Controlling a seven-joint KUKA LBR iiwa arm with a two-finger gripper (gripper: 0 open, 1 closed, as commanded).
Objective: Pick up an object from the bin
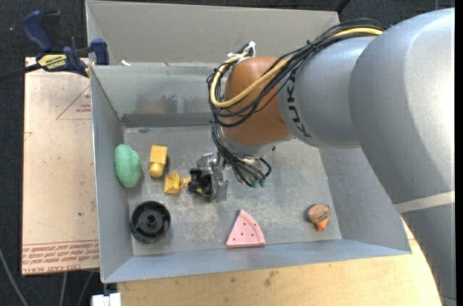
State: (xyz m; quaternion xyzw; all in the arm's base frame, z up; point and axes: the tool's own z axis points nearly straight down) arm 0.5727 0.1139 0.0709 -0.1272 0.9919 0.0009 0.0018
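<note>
My gripper hangs low over the middle of the bin floor, under the arm's orange cover. Right at its tip lies a small black thing with a bit of yellow on it; whether it is held is hidden from here. Just left of that rests a small yellow piece, and a yellow block stands a little farther up and left. A pink wedge with dark dots lies below and to the right of the gripper, near the front wall.
A green oval lump lies by the left wall, and a black round cap sits in the front left corner. An orange-brown lump lies at the front right. The arm covers the bin's right and back.
</note>
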